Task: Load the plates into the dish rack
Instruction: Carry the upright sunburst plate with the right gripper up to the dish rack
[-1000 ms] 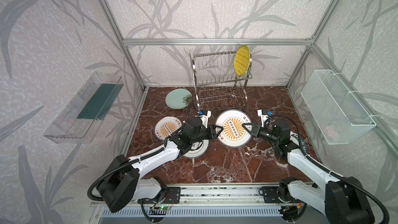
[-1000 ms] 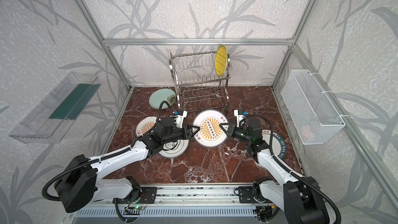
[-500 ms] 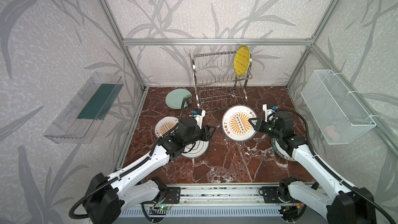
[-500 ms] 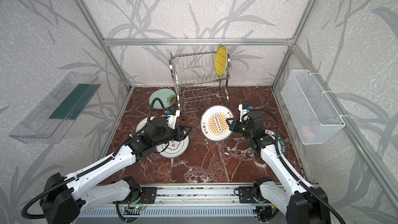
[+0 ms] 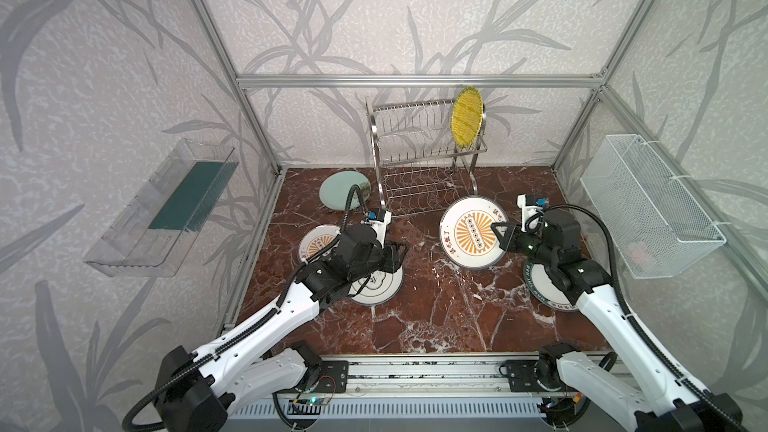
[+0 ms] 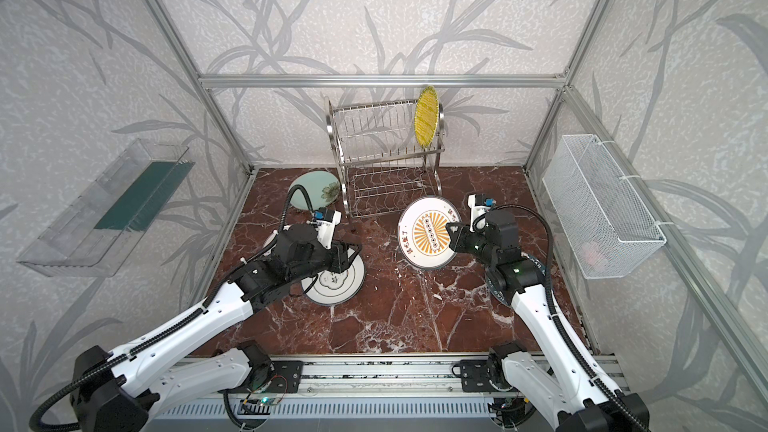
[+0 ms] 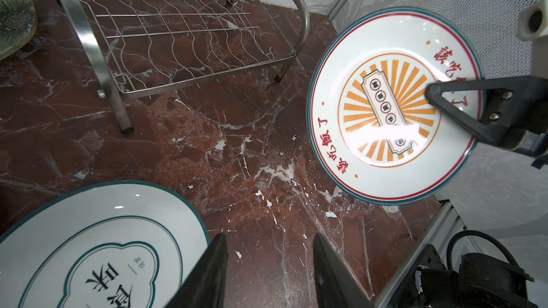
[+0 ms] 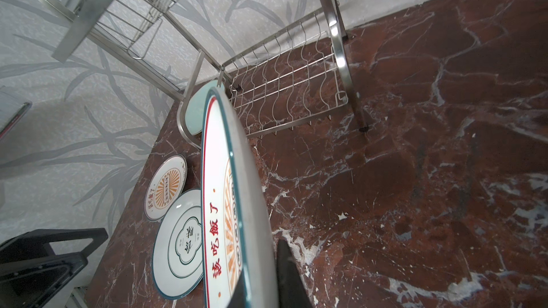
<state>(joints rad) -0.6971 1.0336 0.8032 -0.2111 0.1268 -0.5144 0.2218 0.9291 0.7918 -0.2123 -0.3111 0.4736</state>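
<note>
Pinching the glossy rim of a round sunburst plate [image 5: 465, 238], the right gripper [image 5: 496, 229] holds it tilted above the red marble counter [image 5: 436, 317], just before the wire dish rack [image 5: 419, 151] (a ribbed yellow plate [image 5: 466, 120] stands in its upper tier). Only the right wrist view shows the held plate edge-on. The left gripper [image 7: 268, 242], half-open and empty, hovers high by the quatrefoil plate [image 7: 98, 250].

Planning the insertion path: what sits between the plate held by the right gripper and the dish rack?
Nothing: only bare marble floor separates the sunburst plate from the dish rack, as the left wrist view shows.
</note>
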